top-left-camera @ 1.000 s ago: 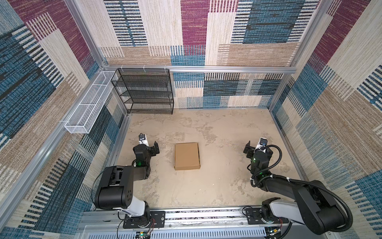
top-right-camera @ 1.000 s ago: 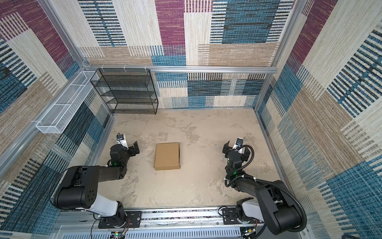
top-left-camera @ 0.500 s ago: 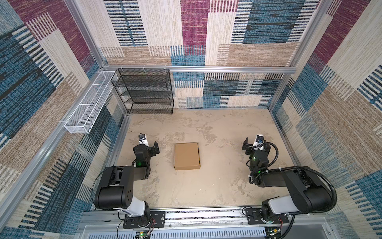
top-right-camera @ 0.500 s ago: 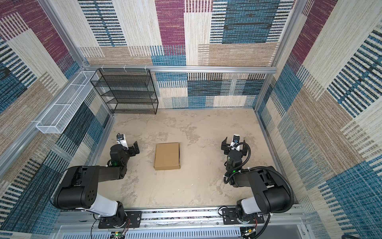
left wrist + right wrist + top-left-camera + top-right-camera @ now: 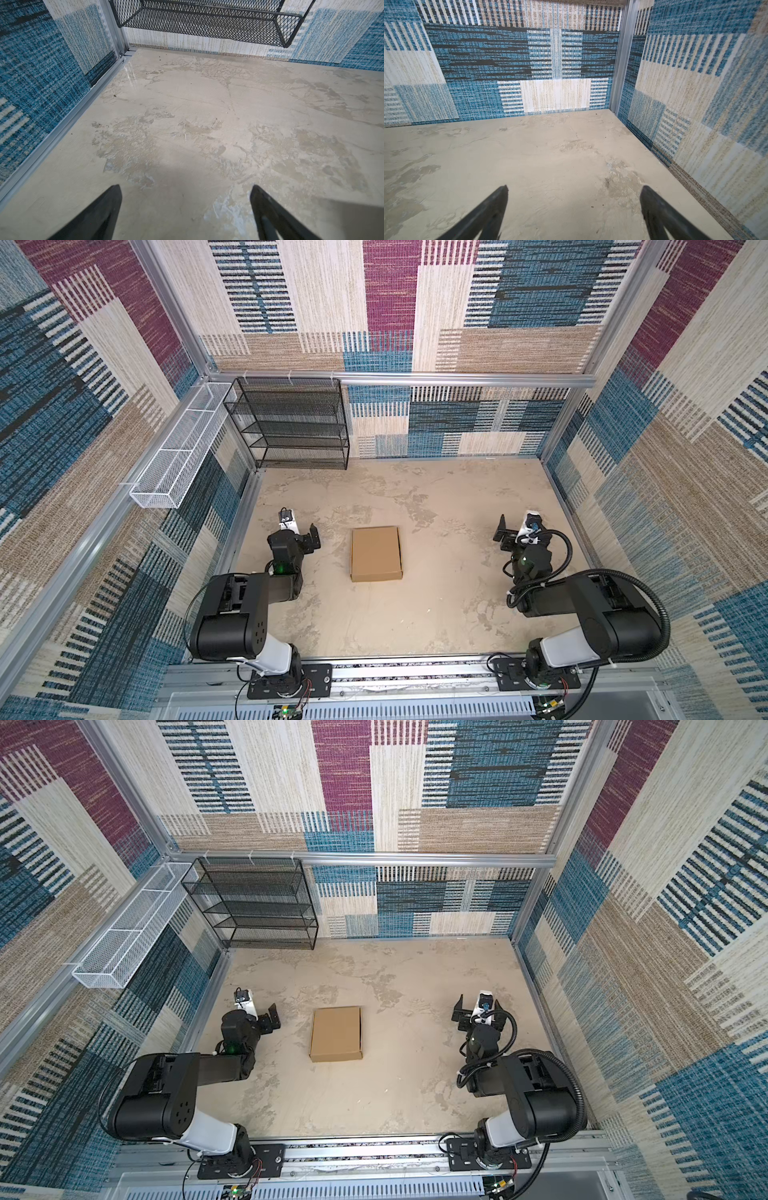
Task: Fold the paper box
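In both top views, the paper box lies flat on the tan table, between the two arms, nearer the left one. It looks closed into a shallow brown rectangle. The left gripper and right gripper rest well apart from it, one on each side, touching nothing. With nothing pressing on the box, a poorly tucked lid could spring up, and a sideways nudge would probably slide such light cardboard.

Left wrist view: the left gripper's jaws stand spread wide and empty over bare table, with a black mesh shelf ahead. The box is out of view here.

Right wrist view: the right gripper's jaws are likewise spread and empty, facing a patterned wall corner. The box is again absent, so only the top views place it.
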Controlling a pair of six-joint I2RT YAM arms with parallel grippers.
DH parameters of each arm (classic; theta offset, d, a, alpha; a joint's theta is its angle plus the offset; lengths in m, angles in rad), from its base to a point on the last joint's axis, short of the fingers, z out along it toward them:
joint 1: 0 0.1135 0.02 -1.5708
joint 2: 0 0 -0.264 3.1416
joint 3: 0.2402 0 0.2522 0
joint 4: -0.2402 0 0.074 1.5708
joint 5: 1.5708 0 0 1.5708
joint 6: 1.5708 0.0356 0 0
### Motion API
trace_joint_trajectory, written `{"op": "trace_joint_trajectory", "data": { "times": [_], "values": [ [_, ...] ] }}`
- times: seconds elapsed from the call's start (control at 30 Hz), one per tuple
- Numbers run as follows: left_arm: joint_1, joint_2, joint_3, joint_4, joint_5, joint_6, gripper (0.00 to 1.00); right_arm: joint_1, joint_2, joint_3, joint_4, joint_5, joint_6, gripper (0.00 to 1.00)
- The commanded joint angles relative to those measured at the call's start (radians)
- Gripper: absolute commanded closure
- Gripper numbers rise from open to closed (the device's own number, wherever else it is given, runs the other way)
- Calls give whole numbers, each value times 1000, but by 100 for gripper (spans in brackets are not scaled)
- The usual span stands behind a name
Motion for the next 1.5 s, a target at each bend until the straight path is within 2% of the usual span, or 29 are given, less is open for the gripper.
{"op": "trace_joint_trajectory", "data": {
  "times": [0.0, 0.03, 0.1, 0.13, 0.2, 0.23, 0.33, 1.47],
  "values": [
    [1, 0, 5, 0, 7, 24, 1, -20, 6, 4, 21, -114, 29, 0],
    [1, 0, 5, 0, 7, 24, 1, -28, 16, -1, 29, -144, 28, 0],
    [0, 0, 6, 0, 7, 24, 1, -33, 83, -24, 158, -199, 2, 0],
    [0, 0, 5, 0, 7, 24, 1, -33, 41, -8, 50, -202, 9, 0],
    [1, 1, 6, 0, 8, 24, 1, -37, 77, -2, 105, -202, 12, 0],
    [0, 0, 5, 0, 9, 24, 1, -44, 55, 14, 30, -217, 18, 0],
    [0, 0, 5, 0, 8, 24, 1, -59, 55, 24, 12, -240, 23, 0],
    [1, 0, 6, 0, 7, 24, 1, -60, 55, 13, 35, -239, 22, 0]
  ]
}}
